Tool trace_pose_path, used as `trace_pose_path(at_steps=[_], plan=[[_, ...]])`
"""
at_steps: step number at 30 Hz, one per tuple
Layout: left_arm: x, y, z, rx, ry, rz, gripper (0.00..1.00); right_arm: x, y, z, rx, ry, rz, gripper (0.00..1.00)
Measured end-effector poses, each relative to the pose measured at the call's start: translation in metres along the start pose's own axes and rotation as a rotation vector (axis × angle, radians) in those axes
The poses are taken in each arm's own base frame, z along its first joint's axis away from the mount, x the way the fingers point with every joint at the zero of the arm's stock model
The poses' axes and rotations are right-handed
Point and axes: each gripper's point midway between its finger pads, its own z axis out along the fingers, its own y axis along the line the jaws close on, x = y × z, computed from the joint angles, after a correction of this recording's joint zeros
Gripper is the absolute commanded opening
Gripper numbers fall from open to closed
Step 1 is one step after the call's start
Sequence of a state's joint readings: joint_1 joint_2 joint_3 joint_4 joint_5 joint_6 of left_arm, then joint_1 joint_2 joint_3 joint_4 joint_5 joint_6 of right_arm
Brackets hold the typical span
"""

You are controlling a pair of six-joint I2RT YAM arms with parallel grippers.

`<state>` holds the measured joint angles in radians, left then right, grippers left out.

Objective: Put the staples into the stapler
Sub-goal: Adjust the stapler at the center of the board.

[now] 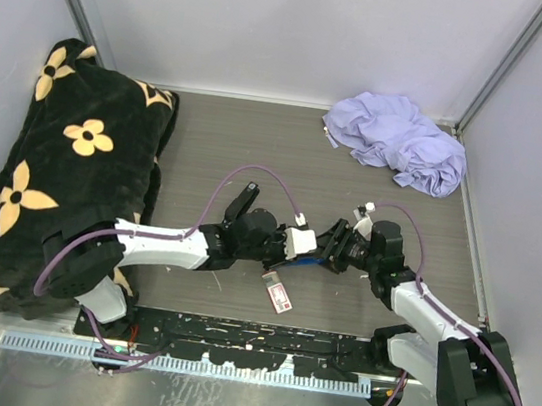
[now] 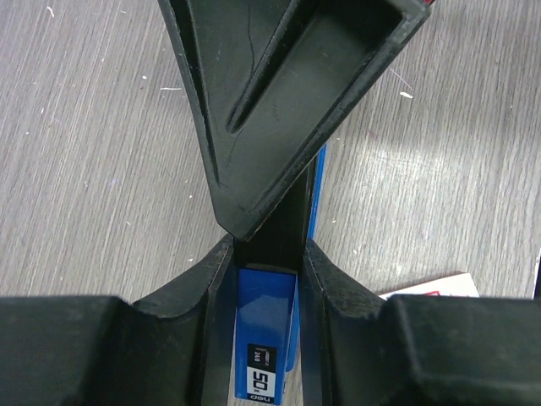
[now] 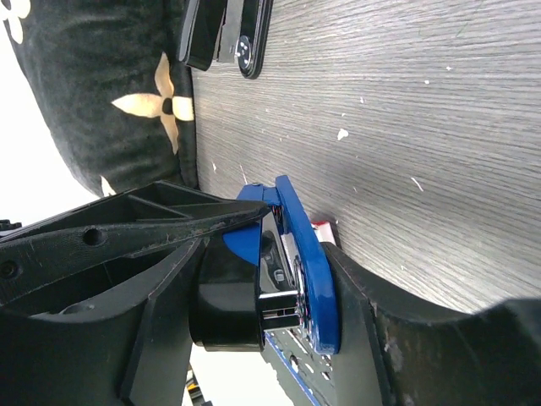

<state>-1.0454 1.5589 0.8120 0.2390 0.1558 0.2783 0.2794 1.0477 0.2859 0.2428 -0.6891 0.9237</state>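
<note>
The blue stapler point(image 1: 311, 261) is off the bench point(image 1: 259, 141), hanging between the two arms near the middle front. The left tool point(image 2: 266, 254) is clenched on it, with a finger pressed against each flank of the blue body. The right tool point(image 3: 292, 245) straddles the other end. Its lower finger lies against the blue base, while its upper finger sits by the black top part. Black on black hides whether that side is pressing, so I cannot tell if this tool has a firm grip.

The staples point(image 1: 278, 295), a small white box with a red label, lie flat on the bench just near of the stapler and below it. No tool is touching the box. A purple cloth point(image 1: 396, 140) sits at the far right.

The step in hand looks like opening the stapler so the magazine is exposed. To do it well:

- **Left tool:** it should let go now and leave the right tool to hold the stapler.
- **Right tool:** it should hold the stapler alone. If it pinches top and base together, the stapler stays locked shut.
- **The pull:** follow the hinge arc slowly rather than pulling straight, or the body may twist out of the right grip.
- **Position:** stay low over the bench, so that a slip costs little.
</note>
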Motion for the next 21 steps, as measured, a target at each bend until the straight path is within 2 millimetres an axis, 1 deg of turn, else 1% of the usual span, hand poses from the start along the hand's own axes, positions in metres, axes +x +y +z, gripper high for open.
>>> trace_pose_path(at_steps=[2,3,5,7,8,10,14,18,21], plan=[[0.001,0.000,0.001,0.001,0.003,-0.001,0.41,0.000,-0.001,0.000,0.004,0.000,0.002,0.22],[0.001,0.000,0.002,0.001,0.003,-0.002,0.49,0.000,-0.001,0.001,0.005,0.000,0.004,0.19],[0.000,0.000,0.002,-0.004,-0.002,-0.005,0.61,0.000,-0.002,0.001,0.009,-0.002,0.006,0.12],[-0.006,0.003,0.002,-0.015,-0.026,-0.001,0.69,0.000,-0.004,0.001,0.018,-0.003,0.012,0.03],[-0.009,0.004,0.002,-0.021,-0.038,-0.002,0.73,0.000,-0.005,0.001,0.023,-0.005,0.015,0.01],[-0.014,0.005,-0.003,-0.030,-0.056,-0.003,0.77,-0.001,-0.007,0.002,0.031,-0.009,0.018,0.01],[-0.023,0.007,-0.023,-0.054,-0.099,-0.022,0.80,-0.005,-0.010,0.002,0.044,-0.028,0.018,0.01],[-0.035,0.012,-0.047,-0.083,-0.158,-0.061,0.81,-0.008,-0.011,0.003,0.054,-0.046,0.016,0.01],[-0.036,0.019,-0.059,-0.109,-0.179,-0.101,0.81,-0.011,-0.012,0.003,0.061,-0.061,0.006,0.01]])
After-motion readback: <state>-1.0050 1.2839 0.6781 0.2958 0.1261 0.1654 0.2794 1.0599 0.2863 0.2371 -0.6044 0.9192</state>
